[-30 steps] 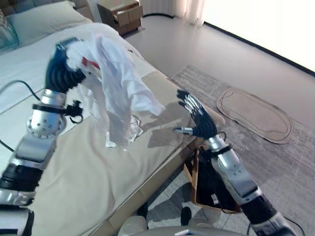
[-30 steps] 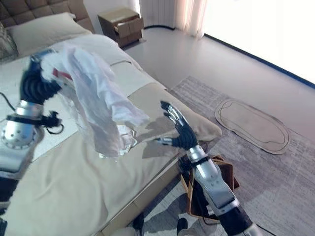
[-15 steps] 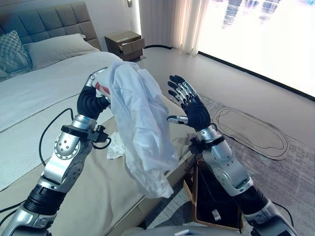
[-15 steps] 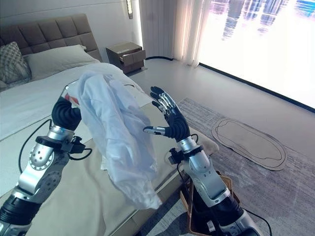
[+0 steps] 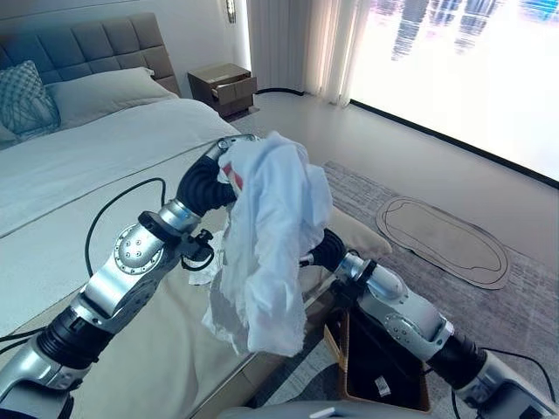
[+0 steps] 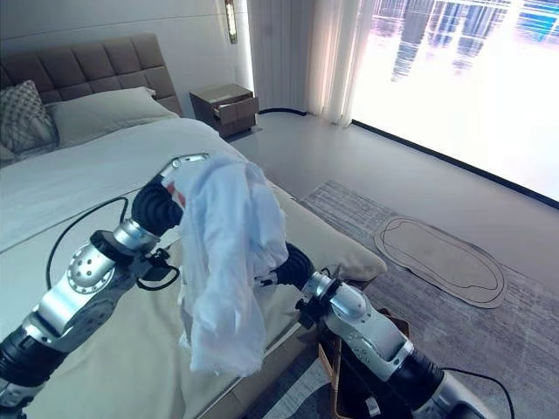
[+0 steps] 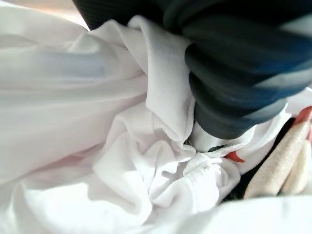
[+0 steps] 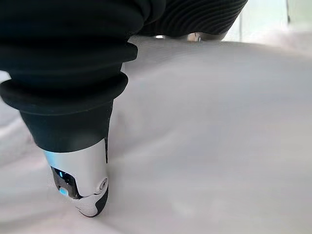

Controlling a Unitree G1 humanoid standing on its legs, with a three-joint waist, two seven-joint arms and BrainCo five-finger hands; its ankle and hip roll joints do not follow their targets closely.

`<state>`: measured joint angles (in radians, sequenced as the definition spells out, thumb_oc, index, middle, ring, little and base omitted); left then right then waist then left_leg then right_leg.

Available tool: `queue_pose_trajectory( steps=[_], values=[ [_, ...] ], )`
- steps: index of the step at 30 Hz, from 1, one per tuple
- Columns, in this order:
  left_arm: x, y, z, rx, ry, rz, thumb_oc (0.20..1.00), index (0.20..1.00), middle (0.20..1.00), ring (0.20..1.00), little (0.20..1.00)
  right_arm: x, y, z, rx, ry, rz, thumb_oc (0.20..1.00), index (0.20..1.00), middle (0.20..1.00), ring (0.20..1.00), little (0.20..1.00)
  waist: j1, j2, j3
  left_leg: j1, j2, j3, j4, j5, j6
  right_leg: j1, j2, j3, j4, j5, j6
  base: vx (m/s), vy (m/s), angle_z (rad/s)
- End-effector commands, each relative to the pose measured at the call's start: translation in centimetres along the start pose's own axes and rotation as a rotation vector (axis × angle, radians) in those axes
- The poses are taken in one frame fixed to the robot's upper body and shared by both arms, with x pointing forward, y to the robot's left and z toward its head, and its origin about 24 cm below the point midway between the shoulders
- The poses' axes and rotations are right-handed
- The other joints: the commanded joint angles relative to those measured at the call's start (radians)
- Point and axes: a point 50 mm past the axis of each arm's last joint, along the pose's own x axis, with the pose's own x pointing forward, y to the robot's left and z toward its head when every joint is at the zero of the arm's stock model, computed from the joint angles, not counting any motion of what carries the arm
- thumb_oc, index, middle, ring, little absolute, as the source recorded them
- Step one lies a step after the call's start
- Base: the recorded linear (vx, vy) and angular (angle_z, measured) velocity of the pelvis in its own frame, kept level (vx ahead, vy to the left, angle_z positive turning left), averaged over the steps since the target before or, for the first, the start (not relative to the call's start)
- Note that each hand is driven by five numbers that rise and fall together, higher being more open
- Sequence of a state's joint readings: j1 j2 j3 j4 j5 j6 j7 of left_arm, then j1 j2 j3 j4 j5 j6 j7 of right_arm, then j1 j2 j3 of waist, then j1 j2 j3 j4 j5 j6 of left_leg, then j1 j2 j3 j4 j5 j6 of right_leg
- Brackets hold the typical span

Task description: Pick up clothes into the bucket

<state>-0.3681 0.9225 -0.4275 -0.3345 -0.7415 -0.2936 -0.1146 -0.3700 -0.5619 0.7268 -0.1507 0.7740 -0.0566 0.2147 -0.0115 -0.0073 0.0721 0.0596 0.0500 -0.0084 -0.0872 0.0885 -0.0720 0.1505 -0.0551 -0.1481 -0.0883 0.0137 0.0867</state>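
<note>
Clearly the carry step is under way: the left hand (image 5: pixel 229 166) is clenched on the white garment (image 5: pixel 266 240), which hangs above the bed (image 5: pixel 105 148) edge. The right hand (image 8: pixel 80 183) lies against the cloth, its fingers hidden. Next, I judge, swing right and lower it into the bucket (image 5: pixel 384 371).

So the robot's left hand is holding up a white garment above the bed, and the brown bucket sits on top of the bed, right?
Not quite. The left hand does hold the white garment up above the bed, but the bucket stands on the floor beside the bed, as the left eye view shows.
</note>
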Motion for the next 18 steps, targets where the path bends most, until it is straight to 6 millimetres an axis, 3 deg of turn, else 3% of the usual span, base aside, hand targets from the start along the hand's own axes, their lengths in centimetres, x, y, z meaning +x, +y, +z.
queue_pose_trajectory(
  steps=[1, 6, 7, 9, 10, 18],
  values=[
    [2.3, 0.6, 3.7, 0.066, -0.163, -0.055, 0.200, 0.200, 0.200, 0.200, 0.200, 2.2, 2.5, 4.0, 0.022, -0.138, 0.218, 1.000, 1.000, 1.000, 1.000, 1.000, -0.006, -0.037, 0.002, 0.057, -0.030, 0.023, 0.018, -0.077, 0.017, -0.048, -0.004, 0.013, 0.063, -0.022, 0.008, 0.00, 0.000, 0.00],
    [2.8, 0.9, 3.4, 0.152, -0.137, -0.071, 0.200, 0.200, 0.200, 0.200, 0.200, 2.7, 3.6, 6.5, 0.016, -0.165, 0.361, 1.000, 1.000, 1.000, 1.000, 1.000, -0.003, -0.042, 0.006, 0.053, -0.026, 0.022, 0.018, -0.071, 0.012, -0.051, -0.001, 0.012, 0.061, -0.019, 0.008, 0.00, 0.000, 0.00],
    [2.6, 1.5, 2.9, 0.160, -0.117, -0.036, 0.200, 0.200, 0.200, 0.200, 0.200, 2.5, 3.6, 7.8, 0.000, -0.218, 0.371, 0.636, 0.636, 0.636, 0.636, 0.636, -0.004, -0.042, 0.008, 0.052, -0.025, 0.024, 0.018, -0.070, 0.011, -0.052, -0.001, 0.012, 0.061, -0.018, 0.008, 0.00, 0.000, 0.00],
    [2.4, 1.9, 2.6, 0.171, -0.101, -0.016, 0.200, 0.200, 0.200, 0.200, 0.200, 2.3, 3.5, 8.2, 0.003, -0.239, 0.368, 0.511, 0.511, 0.511, 0.511, 0.511, -0.005, -0.042, 0.008, 0.052, -0.025, 0.025, 0.018, -0.069, 0.011, -0.053, 0.000, 0.012, 0.060, -0.018, 0.008, 0.00, 0.000, 0.00],
    [2.2, 2.2, 2.3, 0.172, -0.088, 0.009, 0.200, 0.200, 0.200, 0.200, 0.200, 2.1, 3.3, 8.6, -0.002, -0.262, 0.358, 0.200, 0.200, 0.200, 0.200, 0.200, -0.005, -0.041, 0.008, 0.051, -0.024, 0.026, 0.018, -0.068, 0.011, -0.054, 0.000, 0.011, 0.061, -0.018, 0.009, 0.00, 0.000, 0.00],
    [-1.0, 4.4, 0.0, 0.155, -0.017, 0.230, 0.200, 0.200, 0.200, 0.200, 0.200, 0.1, 1.5, 9.1, 0.020, -0.352, 0.230, 0.200, 0.200, 0.200, 0.200, 0.200, -0.010, -0.040, 0.004, 0.050, -0.019, 0.028, 0.017, -0.070, 0.010, -0.054, 0.004, 0.009, 0.058, -0.021, 0.007, 0.00, 0.000, 0.00]
  ],
)
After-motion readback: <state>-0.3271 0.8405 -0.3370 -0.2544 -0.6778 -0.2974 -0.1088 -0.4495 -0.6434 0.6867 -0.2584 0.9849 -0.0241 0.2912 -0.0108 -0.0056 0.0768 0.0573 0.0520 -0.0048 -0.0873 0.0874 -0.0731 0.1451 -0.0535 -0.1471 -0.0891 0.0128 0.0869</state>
